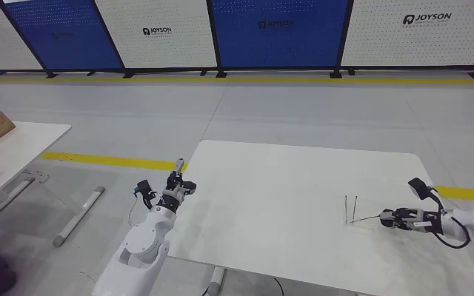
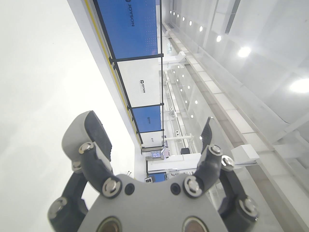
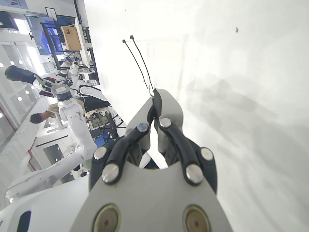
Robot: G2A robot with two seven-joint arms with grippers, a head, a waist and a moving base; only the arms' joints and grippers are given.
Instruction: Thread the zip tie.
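Right gripper (image 3: 153, 95) at table (image 1: 281, 192) 3 o'clock, pinched on zip tie (image 3: 142, 61) tail; left gripper (image 2: 149, 124) wide, 9 o'clock. My worry: thin grip, tail slips, snags second tie (image 3: 132, 57).

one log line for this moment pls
left gripper open, at table edge | right gripper shut on zip tie | not yet threaded

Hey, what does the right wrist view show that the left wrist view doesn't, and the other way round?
Right wrist view adds: two black zip ties lying side by side, the right gripper with its fingers closed on a third, and a cardboard box behind. Left wrist view adds: the yellow floor line. Shared: the white table and the left gripper, close up with fingers open in its own view, far off in the right wrist view.
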